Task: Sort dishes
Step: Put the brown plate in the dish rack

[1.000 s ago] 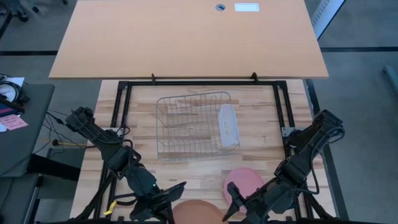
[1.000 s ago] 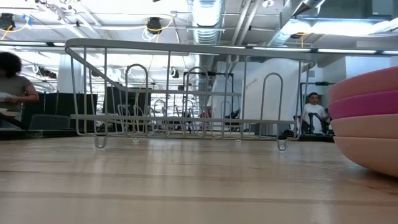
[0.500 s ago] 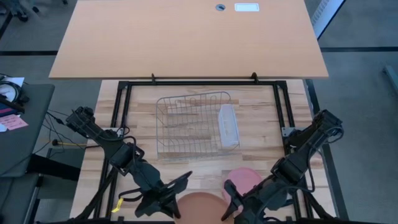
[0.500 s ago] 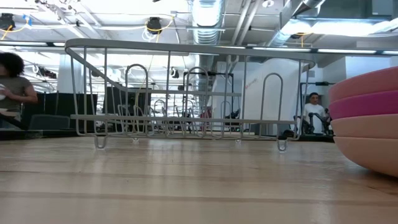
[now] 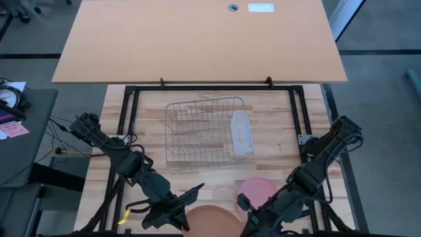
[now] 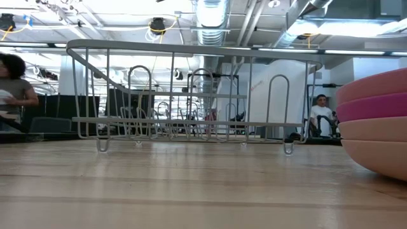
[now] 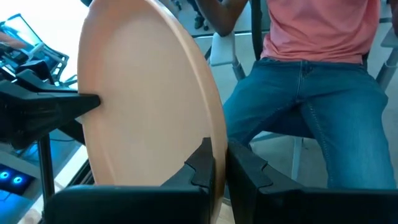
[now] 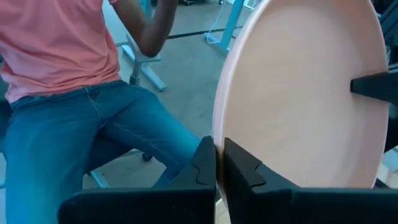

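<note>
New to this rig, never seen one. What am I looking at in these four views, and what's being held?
Two dark robot arms work at a wooden table. One camera looks straight down, one sits at tabletop height, and one rides on each wrist. On the table: a wire rack with a translucent tub and a stack of plates. The left gripper and right gripper are both shut on opposite edges of one salmon-orange plate. A seated person shows behind.
</note>
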